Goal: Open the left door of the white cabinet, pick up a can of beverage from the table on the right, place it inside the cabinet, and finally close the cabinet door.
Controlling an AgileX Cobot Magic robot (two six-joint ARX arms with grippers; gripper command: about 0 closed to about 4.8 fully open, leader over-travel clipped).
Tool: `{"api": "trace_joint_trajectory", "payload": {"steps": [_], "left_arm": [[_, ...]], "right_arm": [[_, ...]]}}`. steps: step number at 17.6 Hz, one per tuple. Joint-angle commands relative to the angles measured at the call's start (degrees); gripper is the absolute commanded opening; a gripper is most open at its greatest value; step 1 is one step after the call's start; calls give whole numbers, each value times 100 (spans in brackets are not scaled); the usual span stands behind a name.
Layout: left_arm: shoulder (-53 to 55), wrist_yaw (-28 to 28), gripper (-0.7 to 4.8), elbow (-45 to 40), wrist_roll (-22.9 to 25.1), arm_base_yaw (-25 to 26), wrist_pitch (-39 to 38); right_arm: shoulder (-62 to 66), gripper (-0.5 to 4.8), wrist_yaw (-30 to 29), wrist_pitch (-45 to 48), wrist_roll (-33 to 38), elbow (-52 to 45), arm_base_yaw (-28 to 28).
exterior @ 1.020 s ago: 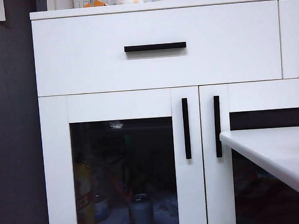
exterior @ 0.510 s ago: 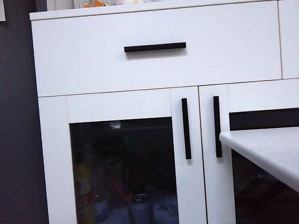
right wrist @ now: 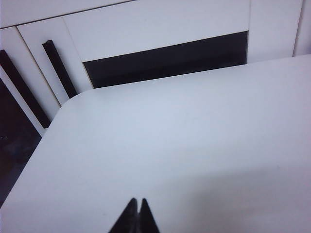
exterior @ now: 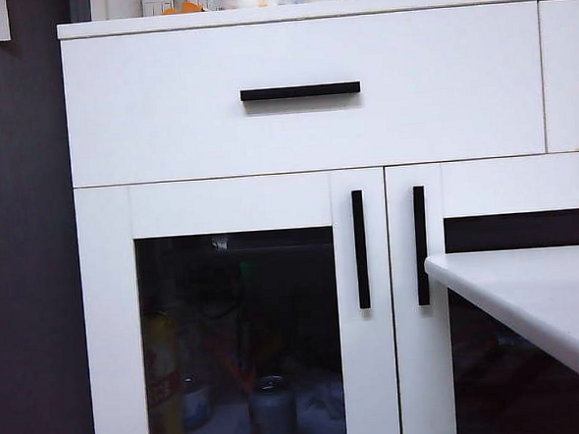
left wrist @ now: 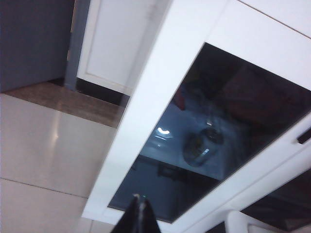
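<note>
The white cabinet [exterior: 165, 107] faces me with its left door [exterior: 230, 206] closed flush, its vertical black handle [exterior: 360, 249] untouched. Through the dark glass a silver can of beverage [exterior: 273, 407] stands on the cabinet floor; the left wrist view shows the can [left wrist: 198, 145] behind the same pane. My left gripper [left wrist: 140, 201] is shut and empty, hanging in front of the lower part of that door [left wrist: 160, 82]. Above the bare white table [right wrist: 194, 136] my right gripper [right wrist: 137, 203] is shut, holding nothing. Neither gripper appears in the exterior view.
The table [exterior: 540, 300] juts in at the right, its rounded corner close to the right door's handle [exterior: 421, 245]. A yellow bottle [exterior: 163, 382] and other clutter sit behind the glass. The drawer handle [exterior: 299, 90] is above. A dark wall [exterior: 26, 243] borders the cabinet's left.
Only faint reflections in the left door's glass have shifted. The cabinet, its doors and the can inside stand as before.
</note>
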Motion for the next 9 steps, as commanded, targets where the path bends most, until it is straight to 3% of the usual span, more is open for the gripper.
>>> {"api": "trace_joint_trajectory", "payload": {"steps": [1, 9], "left_arm": [[-2, 46, -5, -273, 24, -4, 890], [-2, 72, -5, -273, 22, -2, 848]], "right_arm": [[-4, 13, -15, 68, -15, -20, -9], [-4, 13, -13, 70, -15, -17, -15]]}}
